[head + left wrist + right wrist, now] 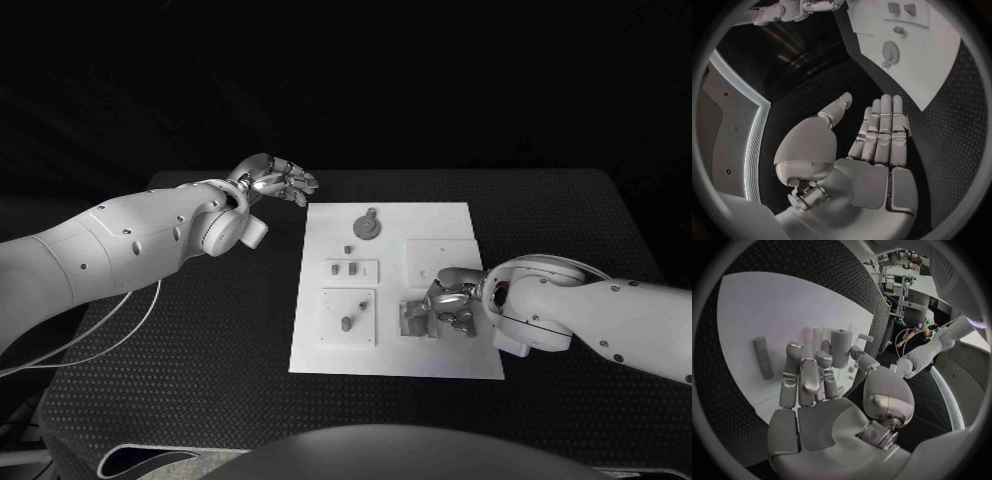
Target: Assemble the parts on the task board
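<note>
While the right hand hovered over the white board, fingers around a grey peg, the left hand hung released beside the board's far corner, holding nothing.

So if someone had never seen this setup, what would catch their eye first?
Probably the white task board in the middle of the black table, bright against the dark. Next, the right hand over the board's right side, fingers beside an upright grey cylinder. The left hand hangs open off the board's far left corner, holding nothing.
</note>
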Available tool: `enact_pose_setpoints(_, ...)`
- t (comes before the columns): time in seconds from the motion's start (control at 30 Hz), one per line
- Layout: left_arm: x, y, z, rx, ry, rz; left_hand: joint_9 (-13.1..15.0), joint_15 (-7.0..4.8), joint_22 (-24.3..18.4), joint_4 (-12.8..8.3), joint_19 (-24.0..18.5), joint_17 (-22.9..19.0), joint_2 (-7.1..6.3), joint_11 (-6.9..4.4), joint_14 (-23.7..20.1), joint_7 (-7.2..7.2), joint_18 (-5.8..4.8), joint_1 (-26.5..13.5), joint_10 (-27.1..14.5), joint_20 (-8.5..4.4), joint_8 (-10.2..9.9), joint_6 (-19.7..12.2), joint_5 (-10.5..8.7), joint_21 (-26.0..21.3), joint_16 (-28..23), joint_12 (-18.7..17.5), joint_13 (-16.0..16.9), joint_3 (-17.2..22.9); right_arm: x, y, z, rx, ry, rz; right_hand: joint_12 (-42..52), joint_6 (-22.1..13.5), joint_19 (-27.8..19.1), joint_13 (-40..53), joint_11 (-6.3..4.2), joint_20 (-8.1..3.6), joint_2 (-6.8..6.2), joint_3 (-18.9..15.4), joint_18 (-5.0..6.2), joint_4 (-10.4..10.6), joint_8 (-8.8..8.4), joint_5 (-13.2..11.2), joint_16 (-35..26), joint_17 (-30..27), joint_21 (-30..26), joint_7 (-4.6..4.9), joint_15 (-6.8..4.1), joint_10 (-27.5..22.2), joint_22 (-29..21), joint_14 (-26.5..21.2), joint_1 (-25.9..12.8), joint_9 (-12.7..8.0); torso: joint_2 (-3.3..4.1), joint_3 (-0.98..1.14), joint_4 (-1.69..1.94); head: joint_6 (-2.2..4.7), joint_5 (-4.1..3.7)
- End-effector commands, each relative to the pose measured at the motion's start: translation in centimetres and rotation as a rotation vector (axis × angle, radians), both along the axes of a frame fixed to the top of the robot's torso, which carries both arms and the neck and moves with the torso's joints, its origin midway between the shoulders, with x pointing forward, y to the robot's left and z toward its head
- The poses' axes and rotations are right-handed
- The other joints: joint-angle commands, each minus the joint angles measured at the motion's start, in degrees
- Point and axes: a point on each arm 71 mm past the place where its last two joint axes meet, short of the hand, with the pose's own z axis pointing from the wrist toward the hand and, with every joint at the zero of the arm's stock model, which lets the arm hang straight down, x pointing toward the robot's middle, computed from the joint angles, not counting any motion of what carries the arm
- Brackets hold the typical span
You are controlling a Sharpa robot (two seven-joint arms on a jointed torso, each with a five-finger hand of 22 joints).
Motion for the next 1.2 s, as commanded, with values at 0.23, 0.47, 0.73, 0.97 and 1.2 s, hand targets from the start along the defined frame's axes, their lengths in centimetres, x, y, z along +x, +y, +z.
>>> enact_pose_setpoints(0.23, 0.0, -0.2, 0.1, -0.011, -0.003, -0.01, 0.05, 0.05, -0.12, 0.03, -0.1, 0.2, 0.04, -0.11, 0.29, 0.33, 0.34, -0.35, -0.04, 0.08, 0.21, 0.09, 0.24, 0.16, -0.34, 0.17, 0.08, -0.05, -0.1, 0.0, -0.1, -0.011, 0.008, 0.016, -0.27, -0.82, -0.31, -0.14, 0.15, 0.13, -2.66, 1.17, 0.6, 2.29, -0.65, -0.29, -0.63, -0.69, -0.24, 0.46, 0.15, -0.84, 1.14, -1.06, 0.93, 0.26, 0.01, 0.02, -0.01, -0.14, 0.0)
enact_pose_setpoints(0.47, 0.0, -0.2, 0.1, -0.011, -0.003, -0.011, 0.04, 0.06, -0.12, 0.06, -0.12, 0.24, -0.01, -0.1, 0.29, 0.34, 0.33, -0.39, -0.05, 0.1, 0.21, 0.09, 0.27, 0.15, -0.39, 0.17, 0.08, -0.05, 0.0, -0.1, -0.1, -0.006, -0.001, 0.007, -0.27, -0.87, -0.33, -0.15, 0.18, 0.17, -2.68, 1.2, 0.6, 2.65, -0.68, -0.3, -0.69, -0.79, -0.25, 0.49, 0.19, -0.9, 1.14, -1.16, 0.92, 0.3, 0.0, 0.03, 0.0, -0.14, -0.04)
enact_pose_setpoints(0.73, 0.0, -0.3, 0.1, -0.011, -0.003, -0.012, 0.04, 0.06, -0.13, 0.09, -0.12, 0.28, -0.01, -0.1, 0.3, 0.34, 0.32, -0.4, -0.04, 0.1, 0.22, 0.1, 0.29, 0.16, -0.43, 0.18, 0.08, -0.03, 0.0, -0.1, 0.2, 0.027, -0.034, 0.008, -0.09, -0.67, -0.29, -0.11, 0.15, 0.16, -1.87, 1.08, 0.6, 2.63, -0.57, -0.35, -0.5, -0.38, -0.12, 0.45, 0.18, -0.82, 1.19, -0.87, 1.57, 0.5, 0.0, 0.04, -0.01, -0.11, -0.12)
enact_pose_setpoints(0.97, 0.0, -0.3, 0.1, -0.012, -0.004, -0.012, 0.04, 0.06, -0.13, 0.11, -0.12, 0.32, 0.01, -0.1, 0.32, 0.34, 0.33, -0.41, -0.04, 0.1, 0.22, 0.1, 0.3, 0.16, -0.45, 0.18, 0.09, -0.02, -0.1, -1.2, 1.6, 0.075, -0.093, -0.011, 0.22, -0.79, -0.11, -0.14, 0.09, 0.05, -0.49, 0.11, 0.6, 1.14, -0.67, -0.35, -0.26, 0.18, 0.14, 0.4, 0.09, -0.48, 1.19, -0.28, 2.84, 0.69, -0.02, 0.05, 0.02, 0.06, -0.23)
enact_pose_setpoints(1.2, 0.0, -0.3, 0.1, -0.011, -0.004, -0.011, 0.05, 0.07, -0.13, 0.13, -0.12, 0.35, 0.0, -0.11, 0.33, 0.34, 0.32, -0.43, -0.03, 0.1, 0.23, 0.11, 0.3, 0.16, -0.48, 0.19, 0.09, -0.02, 1.6, -4.7, 4.5, 0.014, -0.186, -0.079, 0.58, -0.69, 0.32, -0.25, 0.01, -0.18, 2.39, -0.58, 0.6, -2.79, -0.73, -0.37, -0.01, 0.88, 0.37, 0.41, 0.06, 0.04, 1.16, 0.61, 6.13, 0.96, 0.01, -0.04, -0.07, 0.49, -0.4)
